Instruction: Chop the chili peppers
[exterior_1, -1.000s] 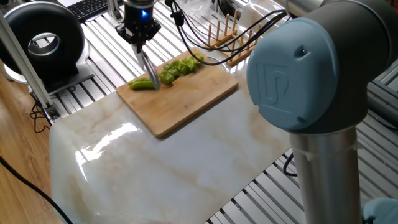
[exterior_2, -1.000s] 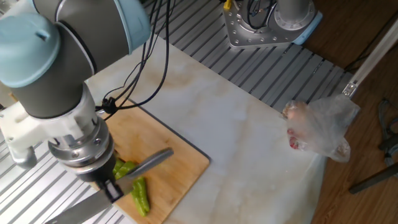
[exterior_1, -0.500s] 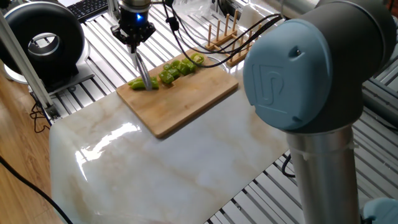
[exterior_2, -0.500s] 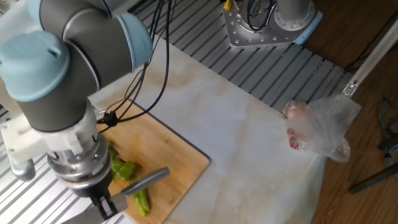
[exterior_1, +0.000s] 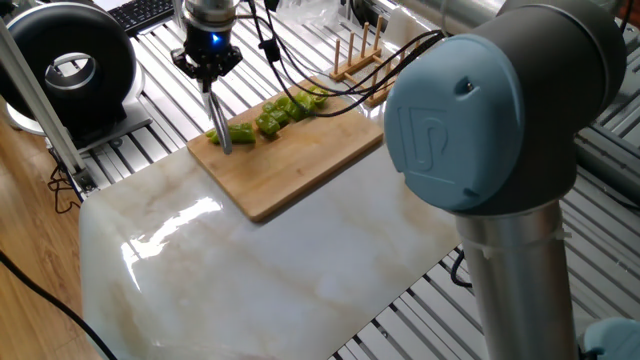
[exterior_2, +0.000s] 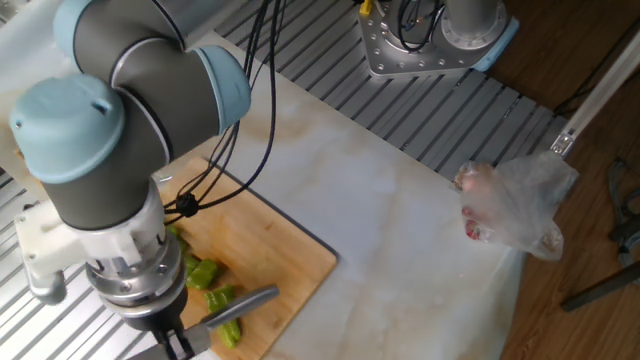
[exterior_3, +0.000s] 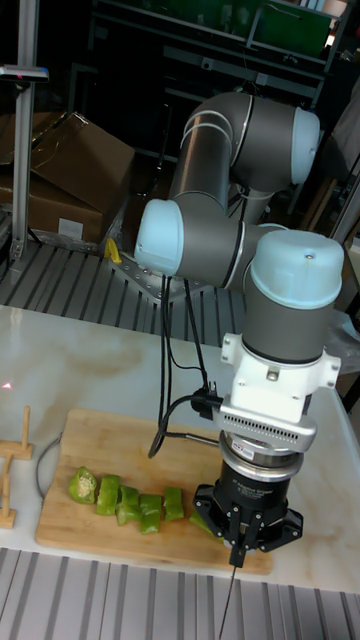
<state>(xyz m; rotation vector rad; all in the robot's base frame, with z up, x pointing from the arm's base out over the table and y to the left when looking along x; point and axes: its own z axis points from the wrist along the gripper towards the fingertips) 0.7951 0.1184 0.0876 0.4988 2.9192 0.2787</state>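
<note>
On the far left of one fixed view sits a black round fan-like unit (exterior_1: 65, 65), out of play. Next right, gripper (exterior_1: 208, 62) hangs over the left end of the cutting board (exterior_1: 300, 160), carrying a knife (exterior_1: 218, 125) blade-down; fingers look clamped on the blade next to the handle, though the grip itself is mostly hidden by the housing. Knife handle extends over the last uncut piece of the chili peppers (exterior_1: 262, 118), the tapered stub at the board's left end. Right of that, cut chunks run in a diagonal row toward the board's far corner, then the wooden rack (exterior_1: 362, 55), then the arm's big joint cap. Tall fixed view confirms: five-ish chunks in a line on the board, wrist directly over the end piece. To do this cut well, my read: keep the blade vertical and square across the pepper, press straight down to the wood, don't drag sideways or the stub will roll off the board edge, which is close. Stub is small and unrestrained, so it may skid. Versus a second ago: knife has stepped left along the pepper toward the tip, wrist shifted with it, and one more chunk sits separated in the row.
</note>
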